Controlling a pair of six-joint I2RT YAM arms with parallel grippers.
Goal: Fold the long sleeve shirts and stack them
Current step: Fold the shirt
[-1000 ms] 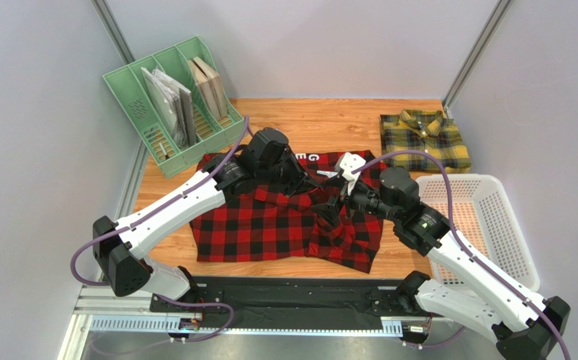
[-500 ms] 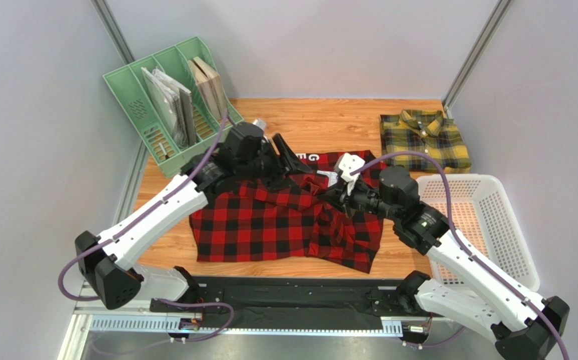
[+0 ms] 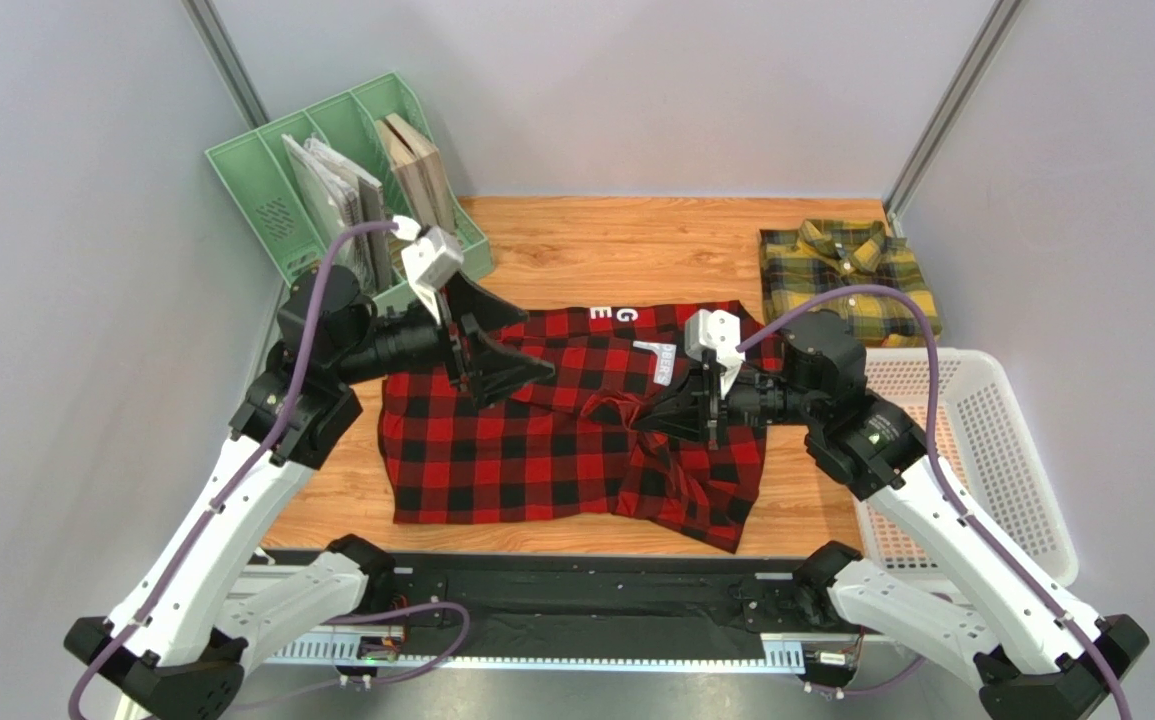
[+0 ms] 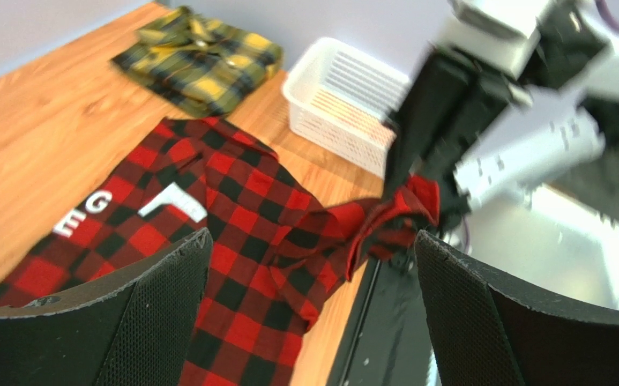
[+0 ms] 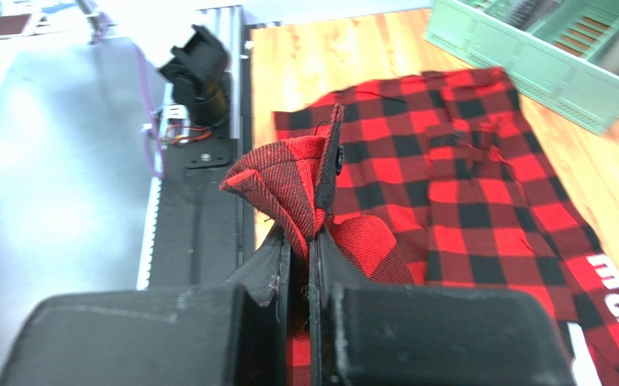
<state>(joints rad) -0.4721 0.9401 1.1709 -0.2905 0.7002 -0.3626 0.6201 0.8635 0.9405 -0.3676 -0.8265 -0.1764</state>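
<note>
The red-and-black check shirt (image 3: 538,443) with white letters lies spread across the middle of the table, bunched at its right side. My right gripper (image 3: 679,416) is shut on a raised fold of that shirt (image 5: 288,177), the cloth pinched between its jaws (image 5: 298,240). My left gripper (image 3: 526,378) hovers open above the shirt's upper left part with nothing between its fingers (image 4: 312,235). The yellow-and-dark-green check shirt (image 3: 848,279) lies folded at the far right corner, also in the left wrist view (image 4: 200,56).
A green file rack (image 3: 343,195) with papers stands at the far left. A white mesh basket (image 3: 974,450) sits at the right edge, next to the right arm. A black rail (image 3: 568,588) runs along the near edge.
My left gripper opened, let go of the red shirt and drew back to the left and up. My right gripper shut on the shirt's fold and rose slightly.
</note>
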